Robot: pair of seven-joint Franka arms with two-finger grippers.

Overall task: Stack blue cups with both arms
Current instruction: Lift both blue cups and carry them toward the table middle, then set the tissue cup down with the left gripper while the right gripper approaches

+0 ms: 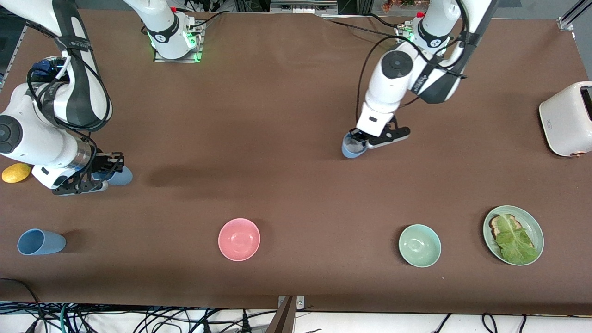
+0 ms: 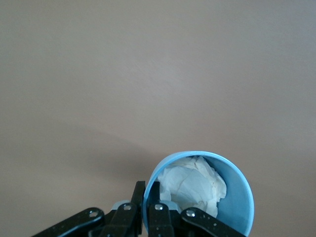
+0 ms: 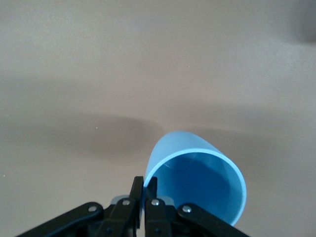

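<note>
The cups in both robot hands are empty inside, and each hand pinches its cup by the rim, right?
Not quite. The left tool pinches the rim of a blue cup that has crumpled white paper inside, as the left wrist view shows. The blue cup in the right tool is empty, and it too is pinched by the rim.

No word, brand or number can be read anywhere — the round black marks on the white jointed arm bases (image 1: 162,37) (logos, perhaps) stay illegible.
</note>
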